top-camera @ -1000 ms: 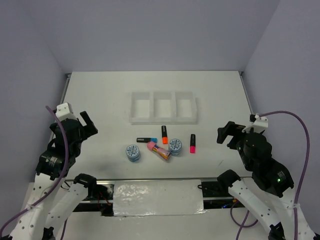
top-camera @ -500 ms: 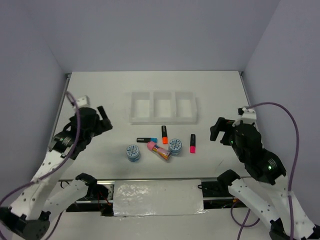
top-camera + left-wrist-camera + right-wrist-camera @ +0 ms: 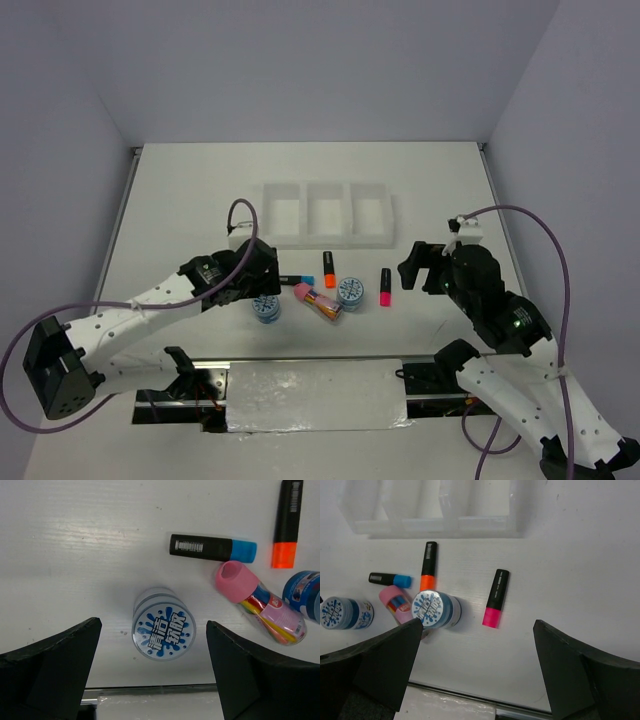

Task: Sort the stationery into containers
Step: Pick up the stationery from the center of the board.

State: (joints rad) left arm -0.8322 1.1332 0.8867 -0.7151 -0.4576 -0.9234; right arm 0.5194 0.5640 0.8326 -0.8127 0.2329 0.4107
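Your left pincer [image 3: 154,635] hangs spread wide over one patterned disc [image 3: 163,630] on the table [image 3: 75,555]. The second disc [image 3: 306,594] is cut off at the frame edge, touching the pink-tipped bundle [image 3: 262,607]. Your right pincer [image 3: 479,630] is also spread, near the pink-capped marker [image 3: 496,598]. The tray [image 3: 440,525] lies beyond, its far side cropped.

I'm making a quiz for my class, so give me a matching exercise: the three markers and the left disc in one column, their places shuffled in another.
1. orange-capped marker
2. blue-capped marker
3. pink-capped marker
4. left disc

A. alone on the right
B. leftmost item
C. nearest the tray, pointing at it
D. crosswise to the other markers

Pairs: 1-C, 2-D, 3-A, 4-B
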